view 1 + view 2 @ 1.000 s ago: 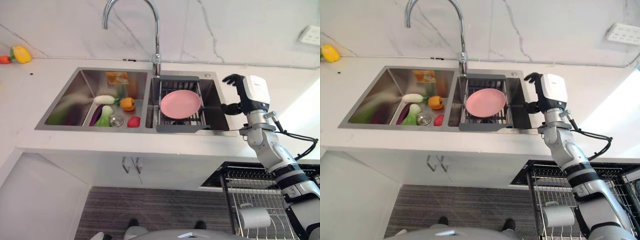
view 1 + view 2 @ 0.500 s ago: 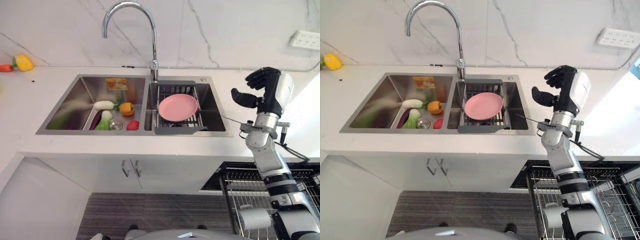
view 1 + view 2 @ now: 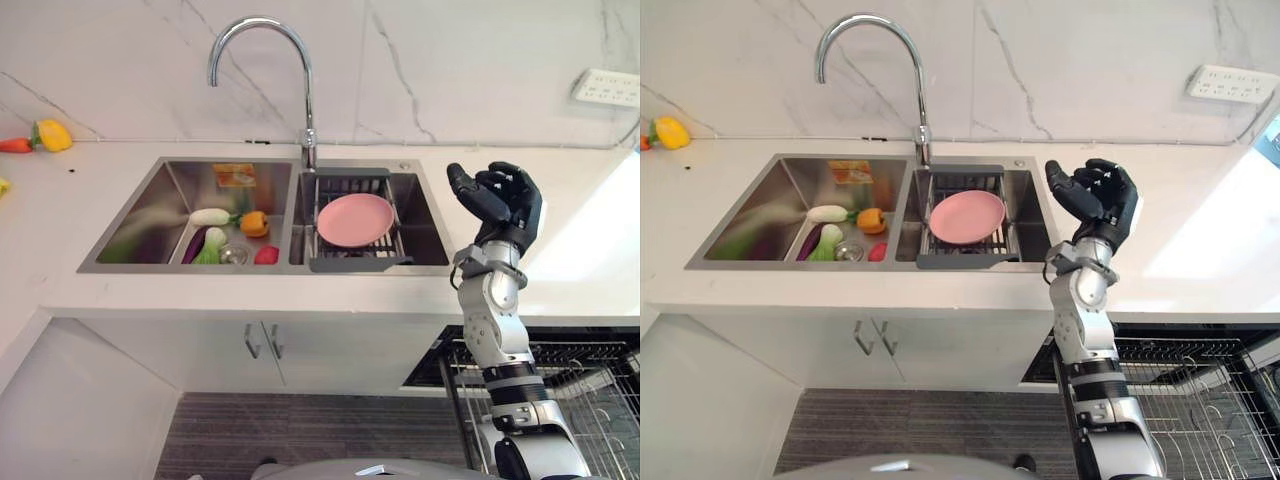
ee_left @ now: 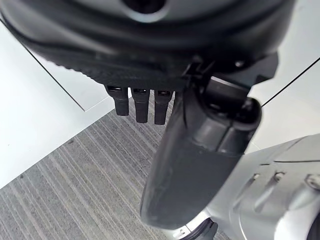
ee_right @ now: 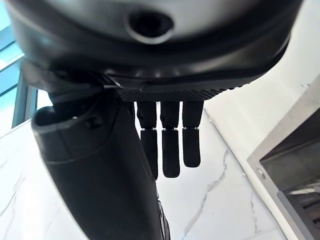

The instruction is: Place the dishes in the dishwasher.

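Note:
A pink plate (image 3: 355, 218) lies on a grey drain rack (image 3: 352, 262) in the right basin of the steel sink (image 3: 150, 268). My right hand (image 3: 503, 197) is raised above the counter just right of the sink, palm turned up toward the camera, fingers curled, holding nothing. In its wrist view its fingers (image 5: 170, 143) are curled against the marble wall. The dishwasher's pulled-out wire rack (image 3: 590, 385) sits below the counter at the lower right. My left hand (image 4: 150, 45) hangs open above the striped floor, fingers (image 4: 139, 103) straight.
Vegetables (image 3: 228, 228) lie in the left basin, and a tall curved faucet (image 3: 262, 60) rises behind the sink. A yellow pepper (image 3: 50, 134) rests on the counter at the far left. White cabinet doors (image 3: 260, 345) are under the sink. A wall outlet (image 3: 607, 88) is at the upper right.
My right hand has lifted away from the sink's right edge and turned palm up, still holding nothing. The camera has shifted; the plate has stayed on the rack.

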You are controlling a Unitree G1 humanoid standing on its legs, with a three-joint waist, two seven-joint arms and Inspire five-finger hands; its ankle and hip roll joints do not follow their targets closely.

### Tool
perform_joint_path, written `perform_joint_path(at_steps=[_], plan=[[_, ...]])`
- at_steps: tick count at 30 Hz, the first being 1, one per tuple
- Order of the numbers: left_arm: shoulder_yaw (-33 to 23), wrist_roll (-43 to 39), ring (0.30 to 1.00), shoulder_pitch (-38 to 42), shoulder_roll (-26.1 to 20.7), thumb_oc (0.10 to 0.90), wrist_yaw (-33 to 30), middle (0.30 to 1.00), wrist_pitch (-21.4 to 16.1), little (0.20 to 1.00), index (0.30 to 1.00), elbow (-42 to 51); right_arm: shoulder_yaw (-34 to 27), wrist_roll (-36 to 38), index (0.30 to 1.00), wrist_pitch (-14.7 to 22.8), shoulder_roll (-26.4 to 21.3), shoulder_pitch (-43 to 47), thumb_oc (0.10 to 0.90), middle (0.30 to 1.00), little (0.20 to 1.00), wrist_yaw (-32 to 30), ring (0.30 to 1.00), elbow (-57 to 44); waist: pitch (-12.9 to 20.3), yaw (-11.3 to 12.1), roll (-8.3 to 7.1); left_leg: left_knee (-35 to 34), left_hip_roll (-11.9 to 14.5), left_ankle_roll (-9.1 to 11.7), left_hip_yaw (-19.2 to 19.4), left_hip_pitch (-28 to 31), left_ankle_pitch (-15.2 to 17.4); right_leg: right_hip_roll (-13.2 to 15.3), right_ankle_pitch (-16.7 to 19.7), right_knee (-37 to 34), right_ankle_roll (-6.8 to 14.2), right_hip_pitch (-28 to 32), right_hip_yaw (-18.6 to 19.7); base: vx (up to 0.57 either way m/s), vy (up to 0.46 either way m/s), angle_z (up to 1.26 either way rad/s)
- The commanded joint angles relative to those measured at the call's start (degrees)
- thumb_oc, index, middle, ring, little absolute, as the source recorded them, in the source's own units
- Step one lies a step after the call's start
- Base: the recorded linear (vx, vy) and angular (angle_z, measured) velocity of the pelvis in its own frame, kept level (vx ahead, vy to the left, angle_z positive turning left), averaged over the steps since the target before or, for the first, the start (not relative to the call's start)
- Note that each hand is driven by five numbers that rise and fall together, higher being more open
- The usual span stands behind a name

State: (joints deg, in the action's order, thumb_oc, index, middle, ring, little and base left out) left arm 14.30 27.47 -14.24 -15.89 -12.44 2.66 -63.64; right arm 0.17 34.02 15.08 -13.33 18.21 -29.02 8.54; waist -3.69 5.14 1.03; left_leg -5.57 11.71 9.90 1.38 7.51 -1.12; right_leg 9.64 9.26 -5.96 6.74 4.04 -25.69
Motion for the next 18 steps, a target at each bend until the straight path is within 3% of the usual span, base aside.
perform_joint_path(at_steps=[1, 2, 18], plan=[[1.81, -0.68, 0.900, 2.58, -2.87, 0.800, -0.74, 0.900, 0.44, 0.900, 0.900, -1.22, -3.88, 1.63, 0.545, 7.57, -3.59, 5.67, 0.563, 0.545, 0.545, 3.92, 0.545, -5.95, -1.66, 1.46, -0.58, 0.57, -2.33, -3.97, 0.68, 1.42, 5.66, 3.58, -6.06, 1.69, 2.86, 1.34, 1.78, 0.00, 0.000, 0.00], [1.80, -0.83, 0.900, 2.79, -2.85, 0.800, -0.68, 0.900, 0.46, 0.900, 0.900, -1.46, -3.68, 2.45, 0.900, 7.47, -3.73, 5.84, 0.800, 0.900, 0.900, 4.70, 0.900, -5.72, -1.65, 1.38, -0.57, 0.57, -2.32, -3.94, 0.77, 1.42, 5.65, 3.59, -6.04, 1.68, 2.85, 1.32, 1.85, 0.00, 0.000, 0.00], [1.89, -1.39, 0.900, 2.69, -2.91, 0.800, -0.29, 0.900, 0.34, 0.900, 0.900, -0.87, -4.15, 4.94, 0.900, 7.75, -3.19, 6.25, 0.800, 0.900, 0.900, 5.33, 0.900, -4.64, -1.54, 1.58, -0.47, 0.57, -2.26, -3.87, 0.62, 1.41, 5.62, 3.41, -6.27, 1.66, 2.71, 1.57, 1.46, 0.00, 0.000, 0.00]])
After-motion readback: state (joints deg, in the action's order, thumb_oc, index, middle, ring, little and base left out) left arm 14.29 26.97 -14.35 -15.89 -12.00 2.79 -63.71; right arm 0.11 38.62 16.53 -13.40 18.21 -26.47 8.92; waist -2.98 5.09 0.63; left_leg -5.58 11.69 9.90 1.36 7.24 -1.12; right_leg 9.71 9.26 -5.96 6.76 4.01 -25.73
